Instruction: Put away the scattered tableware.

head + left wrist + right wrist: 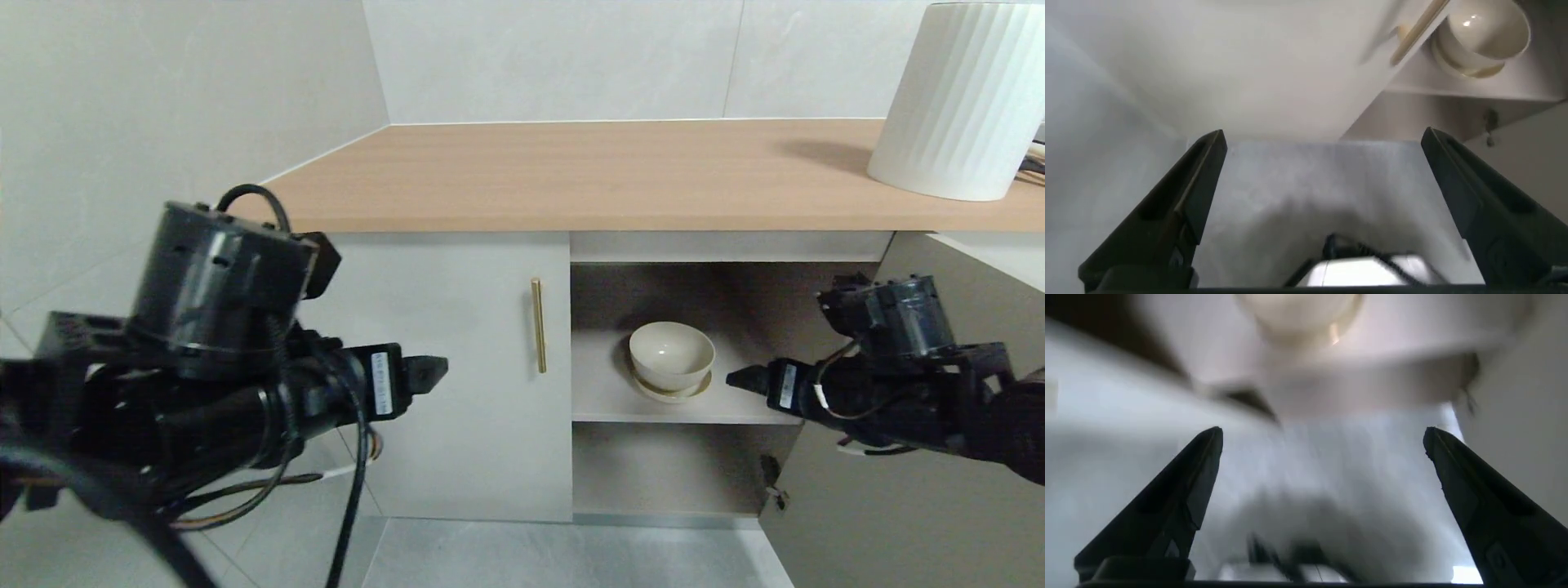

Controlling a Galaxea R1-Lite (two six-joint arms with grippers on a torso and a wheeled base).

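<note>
A cream bowl [671, 353] sits on a small saucer [671, 393] on the middle shelf [604, 396] of an open cabinet compartment. My right gripper [732, 378] hovers just to the right of the bowl at the shelf's front edge. In the right wrist view it [1323, 437] stands open and holds nothing, with the bowl [1298, 310] ahead of it. My left gripper [437, 370] hangs in front of the closed left door [457, 376], short of the gold handle [538, 325]. Its fingers [1200, 175] are spread open and hold nothing, and the bowl [1482, 37] lies farther off.
A wooden countertop [588, 175] runs above the cabinet, with a tall white ribbed container [959, 98] at its right end. The right cabinet door [841, 523] hangs open beside my right arm. A lower compartment [665, 469] and grey floor [571, 555] lie below.
</note>
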